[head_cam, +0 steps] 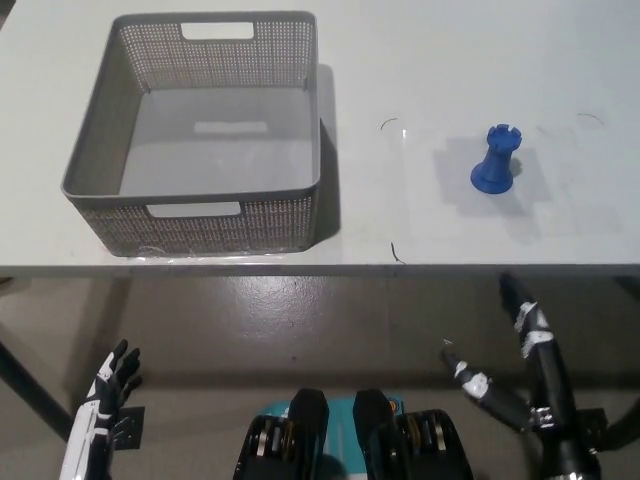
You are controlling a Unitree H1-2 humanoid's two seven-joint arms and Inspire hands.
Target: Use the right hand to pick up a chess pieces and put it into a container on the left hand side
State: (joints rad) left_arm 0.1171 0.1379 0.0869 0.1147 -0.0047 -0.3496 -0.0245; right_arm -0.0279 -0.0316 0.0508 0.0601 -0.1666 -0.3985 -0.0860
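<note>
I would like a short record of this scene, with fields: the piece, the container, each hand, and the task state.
piece: blue chess rook, upright on the white table, untouched
container: grey mesh basket, to the left of the rook, nothing inside
right hand: black, open, below the table edge, near the rook's side
left hand: white, open, resting low at the lower left
task state: pick-up not yet done

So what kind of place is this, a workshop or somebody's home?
Probably a lab or test room, not a home: a plain white table over bare concrete floor, holding only a grey perforated plastic basket and one blue rook chess piece, like a set-up exercise.
</note>
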